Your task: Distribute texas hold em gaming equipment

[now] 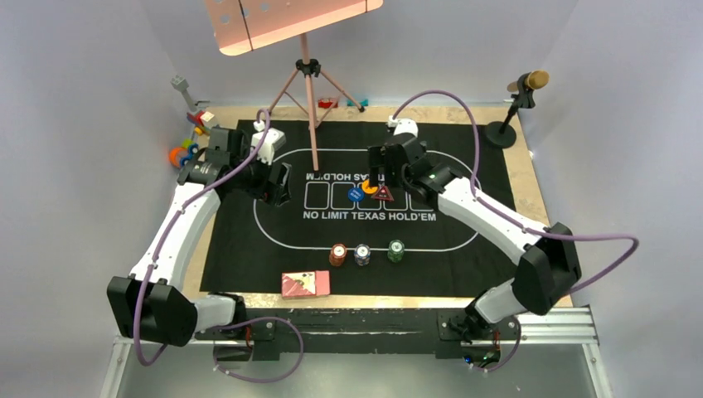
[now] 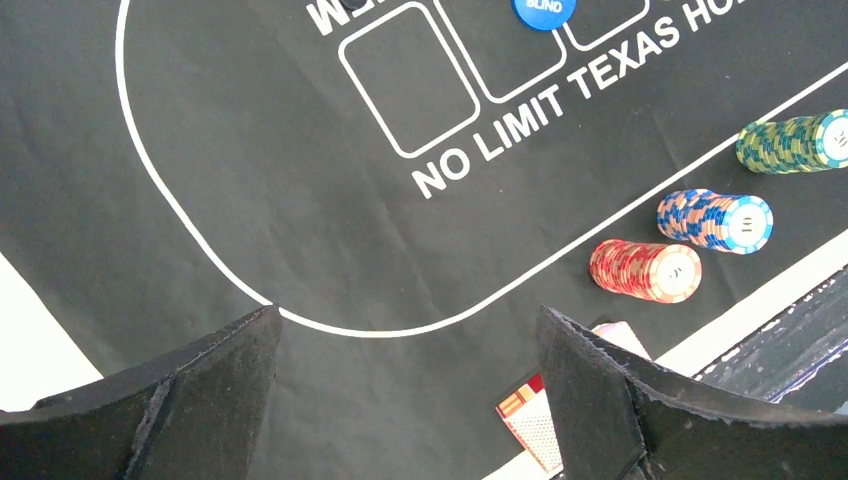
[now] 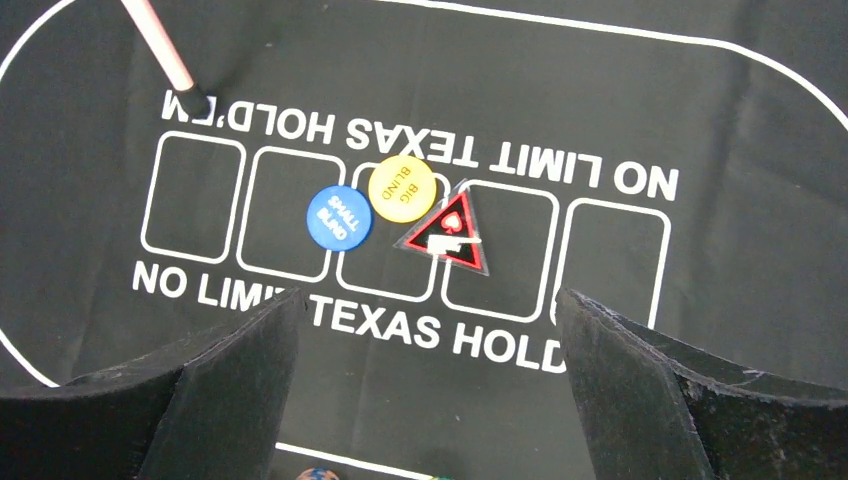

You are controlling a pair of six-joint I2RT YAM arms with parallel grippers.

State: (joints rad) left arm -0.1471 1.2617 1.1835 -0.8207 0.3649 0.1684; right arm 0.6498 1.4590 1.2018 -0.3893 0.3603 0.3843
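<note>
Right gripper (image 3: 428, 320): jaws fully apart, nothing held. Hangs over mat centre.
Below it: blue small-blind disc (image 3: 338, 216) touching orange big-blind disc (image 3: 401, 188); triangular marker (image 3: 449, 231) just beside.
Left gripper (image 2: 408, 320): also wide open, empty, over felt mat (image 2: 250, 150).
Red chip stack (image 2: 645, 269), blue-grey chip stack (image 2: 714, 221) and green chip stack (image 2: 790, 143) near front line; card box (image 1: 305, 284) at mat's near edge.
My guess at step: right takes blue disc. Straddle its free sides, go low. Thin and flat, so it may slip or drag its neighbour.

2 white arms (image 1: 178, 228) with black joints (image 1: 157, 311), purple cables (image 1: 439, 92) and black fingers (image 2: 200, 400).
</note>
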